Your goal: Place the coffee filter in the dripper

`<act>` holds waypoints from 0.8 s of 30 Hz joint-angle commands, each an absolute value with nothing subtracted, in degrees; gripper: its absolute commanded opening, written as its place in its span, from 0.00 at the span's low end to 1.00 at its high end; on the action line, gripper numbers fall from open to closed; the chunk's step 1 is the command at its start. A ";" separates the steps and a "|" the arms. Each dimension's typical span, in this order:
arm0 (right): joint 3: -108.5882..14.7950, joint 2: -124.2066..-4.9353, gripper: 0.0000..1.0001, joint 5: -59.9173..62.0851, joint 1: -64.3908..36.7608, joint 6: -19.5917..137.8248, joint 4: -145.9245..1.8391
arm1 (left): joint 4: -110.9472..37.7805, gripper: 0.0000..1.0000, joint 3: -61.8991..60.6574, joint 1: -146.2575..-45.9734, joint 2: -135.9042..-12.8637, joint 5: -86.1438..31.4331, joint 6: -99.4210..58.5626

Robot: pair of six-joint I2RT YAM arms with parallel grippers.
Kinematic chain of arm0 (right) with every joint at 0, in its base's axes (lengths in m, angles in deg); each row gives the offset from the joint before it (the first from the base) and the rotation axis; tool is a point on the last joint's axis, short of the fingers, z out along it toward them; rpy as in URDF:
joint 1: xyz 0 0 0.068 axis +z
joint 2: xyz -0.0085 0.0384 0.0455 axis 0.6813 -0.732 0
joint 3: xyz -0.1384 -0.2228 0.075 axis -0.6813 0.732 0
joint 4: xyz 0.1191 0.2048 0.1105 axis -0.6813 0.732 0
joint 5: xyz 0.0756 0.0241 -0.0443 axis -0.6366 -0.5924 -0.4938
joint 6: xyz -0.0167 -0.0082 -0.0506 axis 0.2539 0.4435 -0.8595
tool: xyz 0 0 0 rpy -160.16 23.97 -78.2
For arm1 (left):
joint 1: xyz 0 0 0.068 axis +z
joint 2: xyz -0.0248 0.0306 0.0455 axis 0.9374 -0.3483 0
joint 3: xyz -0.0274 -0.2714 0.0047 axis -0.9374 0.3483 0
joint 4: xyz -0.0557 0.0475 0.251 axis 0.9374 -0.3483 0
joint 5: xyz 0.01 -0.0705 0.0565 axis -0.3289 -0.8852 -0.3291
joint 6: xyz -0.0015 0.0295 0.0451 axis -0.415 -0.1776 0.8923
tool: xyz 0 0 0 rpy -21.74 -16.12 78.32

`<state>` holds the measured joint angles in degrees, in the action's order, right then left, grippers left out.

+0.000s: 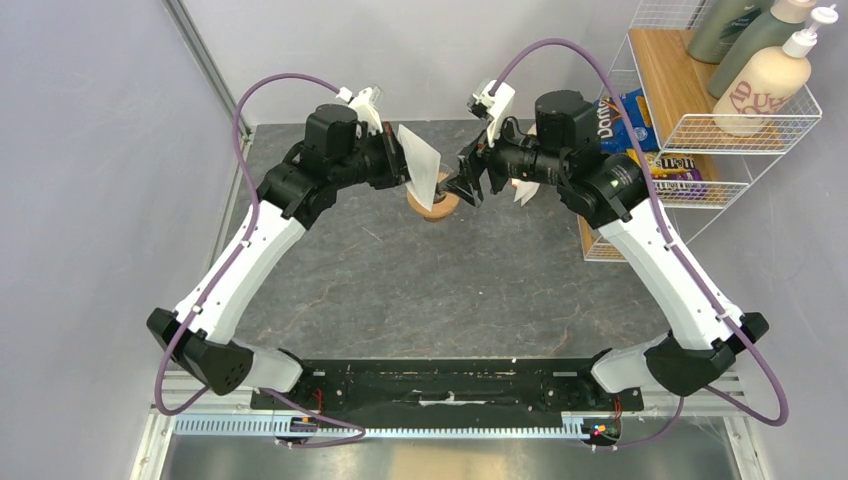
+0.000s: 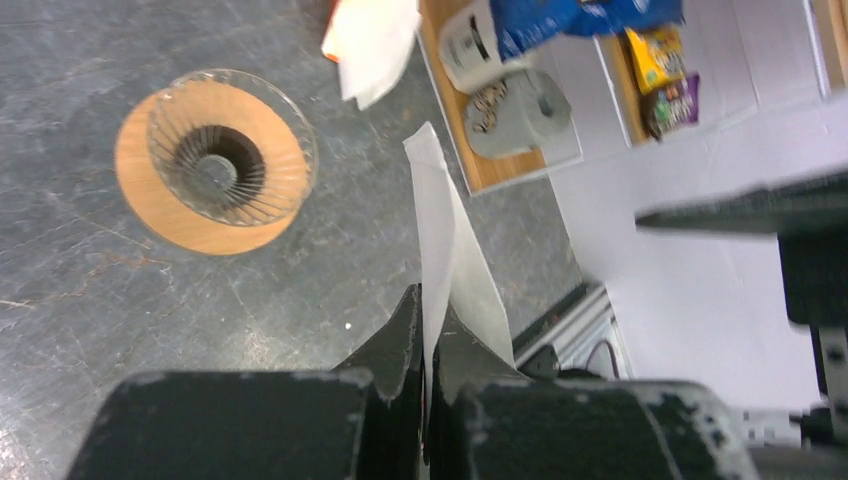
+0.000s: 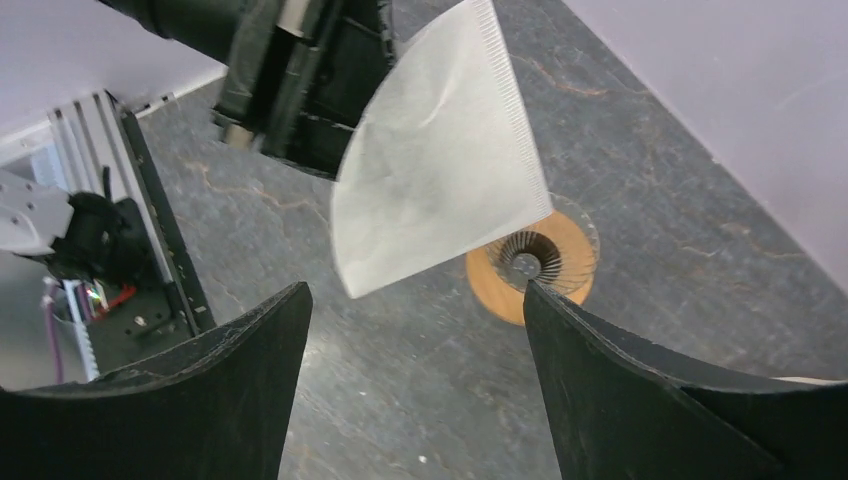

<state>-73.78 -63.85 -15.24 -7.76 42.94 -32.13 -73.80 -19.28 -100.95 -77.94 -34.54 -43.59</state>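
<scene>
Paper this thin and light creases easily, so the wide-open, empty right gripper (image 3: 415, 292) should gently take the free edge of the coffee filter (image 3: 440, 170), which the closed left gripper (image 2: 428, 312) pinches by one edge in the air just beside the dripper (image 2: 215, 160), at the far middle of the table (image 1: 400, 290).

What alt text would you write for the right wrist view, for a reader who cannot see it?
A flat white coffee filter, pinched by the left claw at upper left, hangs before the open right claw. Behind it on the dark table stands the glass dripper with its orange ring.
</scene>
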 commanded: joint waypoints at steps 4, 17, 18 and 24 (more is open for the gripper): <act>-74.83 -65.93 0.85 -5.86 -3.22 50.72 -38.76 | -75.97 0.02 -24.12 -101.28 -81.35 -26.86 -54.22; -73.71 -70.04 0.74 1.57 0.46 46.10 -40.66 | -73.49 0.02 -24.11 -101.25 -81.63 -27.91 -58.02; -73.64 -70.25 0.74 2.06 0.51 45.60 -40.68 | -73.34 0.02 -24.08 -101.27 -81.54 -28.03 -58.14; -74.01 -71.14 0.66 5.42 0.97 43.27 -40.56 | -72.79 0.02 -23.42 -101.18 -81.57 -29.01 -59.02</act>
<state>-73.59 -70.91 2.11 0.46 45.58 -38.55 -75.59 -21.73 -100.99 -82.07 -28.48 -56.51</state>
